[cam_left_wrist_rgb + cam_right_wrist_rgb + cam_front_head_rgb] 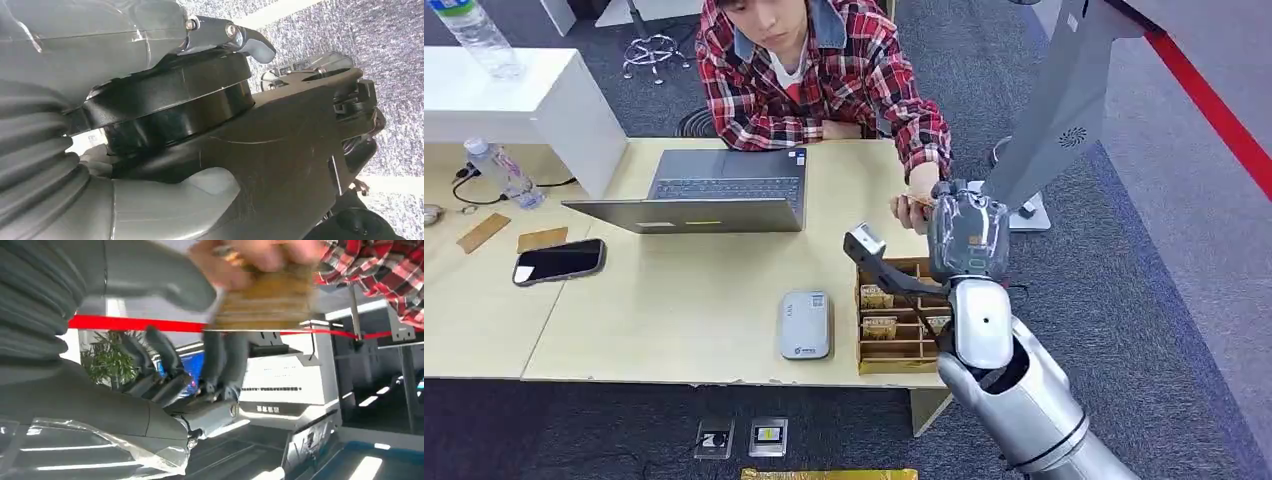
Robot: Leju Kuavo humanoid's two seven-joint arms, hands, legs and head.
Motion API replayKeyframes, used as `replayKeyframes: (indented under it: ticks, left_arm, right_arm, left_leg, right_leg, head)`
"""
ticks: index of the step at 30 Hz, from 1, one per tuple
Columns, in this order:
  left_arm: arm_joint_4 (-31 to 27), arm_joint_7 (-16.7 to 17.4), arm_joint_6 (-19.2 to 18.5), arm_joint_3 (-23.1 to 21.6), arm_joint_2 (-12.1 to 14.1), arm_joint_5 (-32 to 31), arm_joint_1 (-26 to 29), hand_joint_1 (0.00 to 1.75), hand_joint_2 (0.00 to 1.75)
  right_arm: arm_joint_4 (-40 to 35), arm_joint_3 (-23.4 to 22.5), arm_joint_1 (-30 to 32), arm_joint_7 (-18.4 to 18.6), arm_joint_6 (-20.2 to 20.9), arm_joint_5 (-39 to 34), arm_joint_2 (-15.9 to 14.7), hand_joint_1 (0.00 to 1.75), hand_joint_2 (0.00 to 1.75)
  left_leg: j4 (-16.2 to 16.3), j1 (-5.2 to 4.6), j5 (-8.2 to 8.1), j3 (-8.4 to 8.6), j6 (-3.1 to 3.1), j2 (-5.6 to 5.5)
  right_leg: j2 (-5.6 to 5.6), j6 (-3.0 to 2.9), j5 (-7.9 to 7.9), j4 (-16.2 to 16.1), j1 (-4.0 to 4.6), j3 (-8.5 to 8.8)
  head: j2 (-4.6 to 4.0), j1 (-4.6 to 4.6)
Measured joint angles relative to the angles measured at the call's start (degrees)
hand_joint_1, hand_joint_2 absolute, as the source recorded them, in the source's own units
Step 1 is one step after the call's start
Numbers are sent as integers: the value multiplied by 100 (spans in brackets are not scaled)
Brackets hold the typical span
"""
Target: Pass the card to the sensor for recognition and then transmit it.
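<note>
The card (267, 300), a tan rectangle blurred in the right wrist view, lies between the grey thumb and the dark fingers (222, 357) of the right hand (964, 225), and a person's hand (250, 260) has hold of it from the other side; whether the robot's fingers are actually pressing on it I cannot tell through the blur. In the head view that hand is raised at the far right corner of the table (674, 330), with the person's hand (914, 205) right at its fingertips and the red plaid sleeve (919, 130) just beyond. Below the wrist, nearer the robot than the fingers, sits an open wooden card box (889, 330) with divided slots holding more cards, and just beside the box a small grey sensor (806, 324) lies flat. Farther from the fingers stand an open laptop (714, 190), a dark phone (559, 261) and a water bottle (504, 172). The left hand (100, 100) hangs beside the robot's dark body parts above grey carpet; how its fingers are set cannot be told.
</note>
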Motion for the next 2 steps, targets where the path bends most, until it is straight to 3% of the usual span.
replayKeyframes:
  ticks: [2]
  left_arm:
    - [0,0,0,0,0,0,0,0,175]
  right_arm:
    - [63,28,-1,0,-41,0,13,0,175]
  left_leg:
    - [0,0,0,0,0,0]
  right_leg:
    - [0,0,0,0,0,0]
  head:
    - [0,0]
